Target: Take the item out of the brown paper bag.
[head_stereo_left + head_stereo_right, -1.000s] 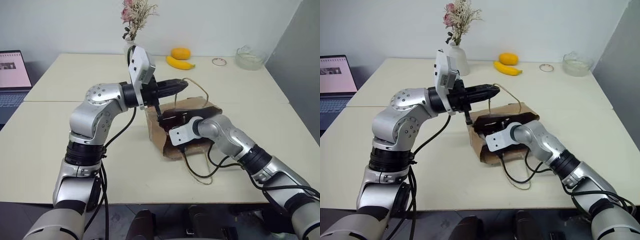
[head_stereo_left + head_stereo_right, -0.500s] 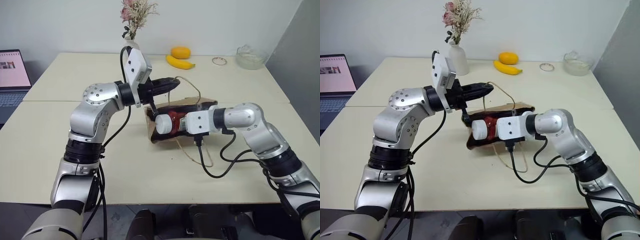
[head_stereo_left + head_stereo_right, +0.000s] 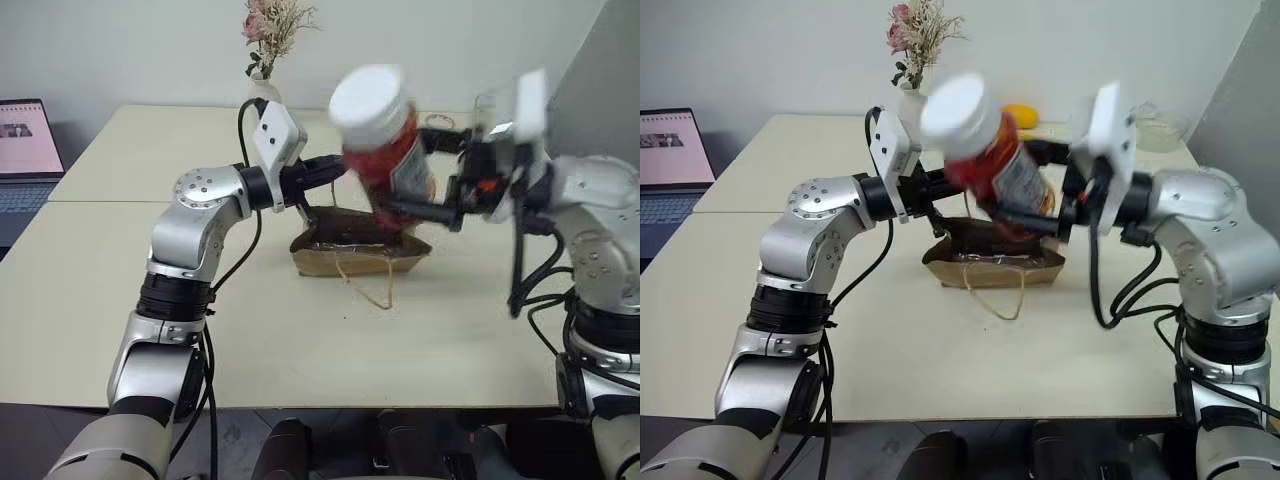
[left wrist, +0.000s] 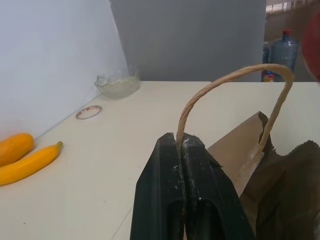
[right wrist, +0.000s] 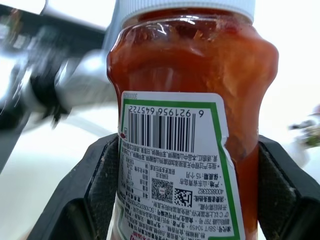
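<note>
The item, a red sauce bottle with a white cap and a label, hangs tilted high above the table. My right gripper is shut on it, a black finger pressing each side of the label. The brown paper bag lies slumped on the table below, its dark mouth facing up. My left gripper is shut on one tan cord handle, which loops up from the bag's edge. The other cord handle trails on the table in front of the bag.
A banana and an orange fruit lie at the table's far side. Near them are a vase of dried flowers, a glass bowl and a small ring. A laptop stands at the far left.
My right gripper has drawn the bottle out of the bag and lifted it high, rolling the wrist. The bag has sunk flatter. My left gripper keeps the handle and has edged left.
</note>
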`<state>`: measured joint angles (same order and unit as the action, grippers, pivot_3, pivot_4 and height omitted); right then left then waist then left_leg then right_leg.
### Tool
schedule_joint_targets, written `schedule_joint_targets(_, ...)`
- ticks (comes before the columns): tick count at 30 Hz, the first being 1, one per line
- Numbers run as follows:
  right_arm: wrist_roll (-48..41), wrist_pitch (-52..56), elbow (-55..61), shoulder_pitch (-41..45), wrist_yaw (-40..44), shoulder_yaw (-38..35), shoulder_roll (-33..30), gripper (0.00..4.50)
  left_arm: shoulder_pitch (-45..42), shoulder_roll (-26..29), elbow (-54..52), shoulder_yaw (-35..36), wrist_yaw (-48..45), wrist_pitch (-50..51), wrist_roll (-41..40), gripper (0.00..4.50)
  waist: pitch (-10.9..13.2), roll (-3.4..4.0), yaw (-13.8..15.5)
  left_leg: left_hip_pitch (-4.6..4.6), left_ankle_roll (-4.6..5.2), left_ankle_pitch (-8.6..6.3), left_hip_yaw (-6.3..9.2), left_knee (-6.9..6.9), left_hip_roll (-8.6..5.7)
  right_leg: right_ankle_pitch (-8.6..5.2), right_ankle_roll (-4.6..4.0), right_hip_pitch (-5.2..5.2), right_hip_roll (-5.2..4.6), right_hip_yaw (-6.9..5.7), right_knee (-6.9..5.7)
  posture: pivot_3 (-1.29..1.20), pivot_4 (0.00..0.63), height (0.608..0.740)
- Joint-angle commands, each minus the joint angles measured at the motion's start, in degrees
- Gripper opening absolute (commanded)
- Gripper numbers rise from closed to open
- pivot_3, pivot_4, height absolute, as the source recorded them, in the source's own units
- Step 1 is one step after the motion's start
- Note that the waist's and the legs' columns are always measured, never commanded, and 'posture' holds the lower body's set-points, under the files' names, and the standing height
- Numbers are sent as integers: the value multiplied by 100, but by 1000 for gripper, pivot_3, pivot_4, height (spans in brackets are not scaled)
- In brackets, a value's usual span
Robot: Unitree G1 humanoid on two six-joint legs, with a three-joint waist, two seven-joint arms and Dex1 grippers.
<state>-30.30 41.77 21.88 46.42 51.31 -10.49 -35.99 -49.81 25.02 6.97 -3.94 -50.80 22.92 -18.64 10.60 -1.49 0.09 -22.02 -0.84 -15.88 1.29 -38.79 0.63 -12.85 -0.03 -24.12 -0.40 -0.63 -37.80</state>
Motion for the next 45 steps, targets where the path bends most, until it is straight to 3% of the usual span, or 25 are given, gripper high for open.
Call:
schedule_joint_targets(1, 634, -407, -436, -269, -397, -362, -609, 3161, -109, 41, -99, 75, 29, -121, 53, 0, 0, 0, 23, 0, 0, 0, -1, 0, -3, 0, 0, 1, -1, 1, 2, 0, 150, 740)
schedule_joint_targets(7, 2560, -1414, -1374, -1660, -732, 811, -1836, 3161, -124, 22, -51, 85, 33, -138, 77, 0, 0, 0, 3, -12, 2, -1, -34, 2, -6, 0, 5, -3, -7, 12, 19, 0, 150, 740)
schedule_joint_targets(14, 3491, -2337, -2134, -1993, -413, 1930, -1956, 3161, -116, -2, -83, 63, 25, -136, 91, 0, 11, 17, -168, -5, 2, -1, -45, 6, 4, 0, 6, -22, 20, 21, -1, 0, 150, 740)
schedule_joint_targets(17, 3649, -2615, -2438, -1936, -269, 2086, -1934, 3161, -117, 1, -67, 64, 26, -152, 103, 0, 11, 17, -170, -1, 1, -1, -44, 5, 4, 0, 5, -17, 24, 18, -4, 0, 150, 740)
schedule_joint_targets(18, 3626, -2645, -2497, -1918, -199, 2082, -1907, 3161, -111, 3, -66, 64, 26, -156, 107, 0, 11, 17, -169, -2, 1, 0, -45, 5, 5, 0, 5, -17, 23, 17, -4, 0, 150, 740)
schedule_joint_targets(22, 3306, -2513, -2487, -1896, 133, 1890, -1815, 4482, -77, 13, -91, 51, 28, -152, 124, 0, 11, 16, -166, -2, 1, -1, -44, 5, 6, 0, 6, -13, 18, 17, 3, 0, 150, 740)
schedule_joint_targets(26, 2858, -2244, -1990, -2004, 316, 1366, -1933, 4482, -58, 37, -88, 48, 23, -159, 134, 0, 11, 16, -156, -2, 1, 0, -36, 3, 4, 1, 8, -10, 13, 18, 6, 0, 150, 740)
schedule_joint_targets(30, 1203, -1142, -281, -2472, 503, 136, -1658, 4482, -172, -14, 200, 166, 371, -102, 245, 0, 11, 16, -140, -3, 1, -1, -18, 4, 7, 1, 8, -7, 15, 16, 6, 0, 150, 740)
schedule_joint_targets(35, -134, 32, 1757, -3283, -465, -554, -834, 4482, -334, 242, 493, 62, -68, -122, 221, 0, 11, 15, -134, 2, 0, 0, 1, 3, 13, 1, 8, 2, 20, 2, 4, 0, 150, 740)
schedule_joint_targets(38, -165, 220, 2073, -3330, -1109, -402, -397, 4500, -562, 361, 851, 6, -246, -311, 351, 584, 11, 16, -140, 1, -1, 0, -4, 3, 7, 1, 8, -2, 17, 8, -1, 0, 150, 740)
schedule_joint_targets(45, 11, 19, 1831, -3203, -1521, -74, -122, 4500, -427, 778, 533, 158, -707, -167, 224, 2657, 11, 16, -152, 0, 0, 0, -13, 2, 2, 3, 11, -2, 10, 8, 6, 0, 150, 740)
